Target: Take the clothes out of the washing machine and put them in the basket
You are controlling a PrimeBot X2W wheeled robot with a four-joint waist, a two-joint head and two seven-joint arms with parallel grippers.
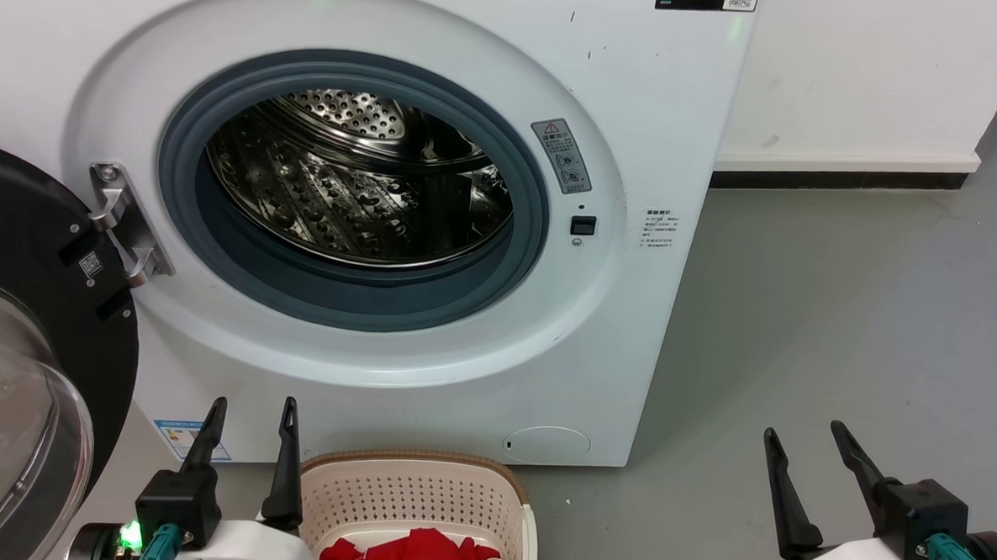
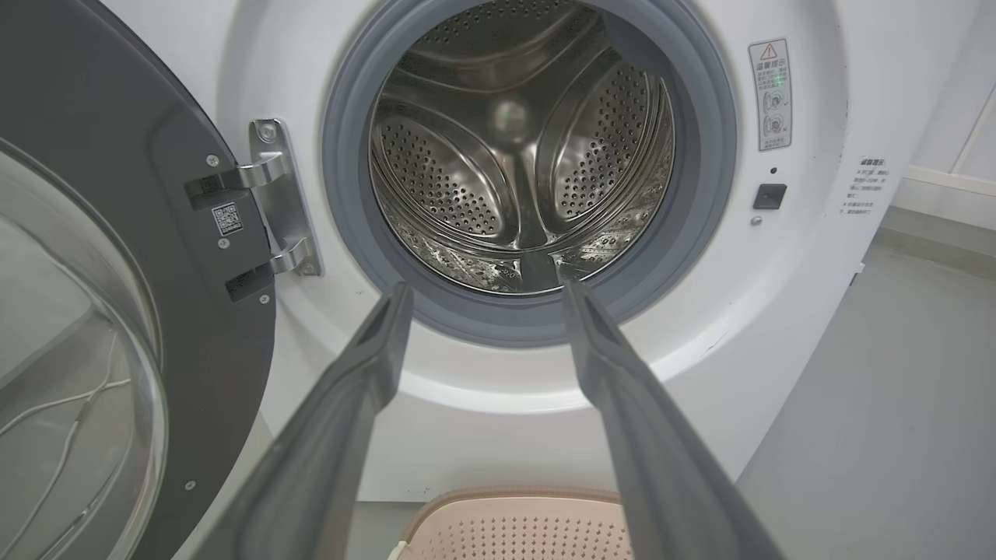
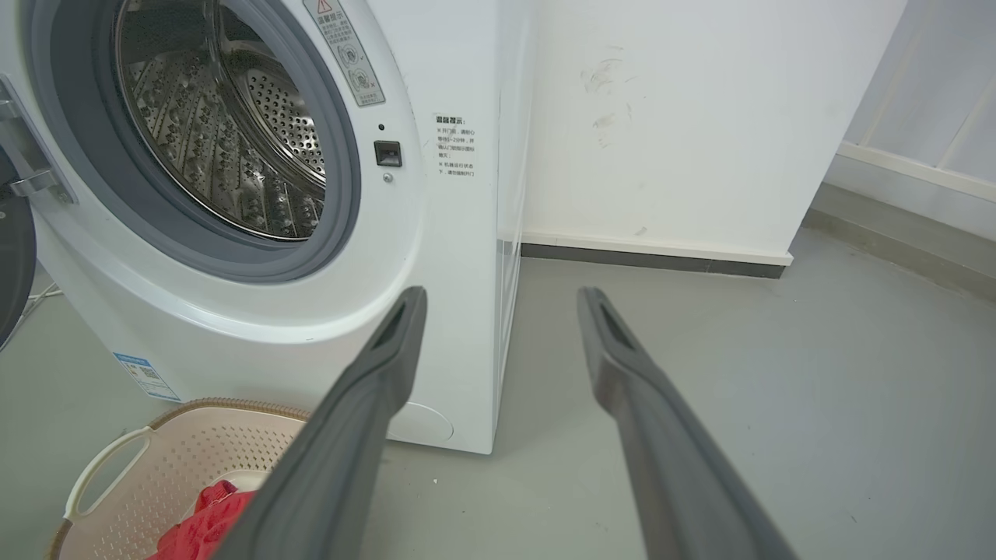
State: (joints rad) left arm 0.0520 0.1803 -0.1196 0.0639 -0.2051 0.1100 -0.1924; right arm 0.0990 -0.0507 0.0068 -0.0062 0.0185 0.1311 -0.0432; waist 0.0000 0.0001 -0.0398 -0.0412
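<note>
The red clothes [image 1: 419, 556] lie in the basket [image 1: 409, 491] on the floor [image 1: 841, 329], right before the washing machine [image 1: 658, 93], whose door [image 1: 21, 225] hangs swung wide and steel drum [image 1: 351, 198] shows through. The left tool [image 1: 255, 402] and the right tool [image 1: 802, 428] both hover low, fingers spread apart, gripping nothing

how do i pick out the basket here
Find the large white front-loading washing machine with its door open. On the grey floor before it sits a small cream perforated plastic basket; its brown woven-look rim and red fabric clothes inside set it apart.
</note>
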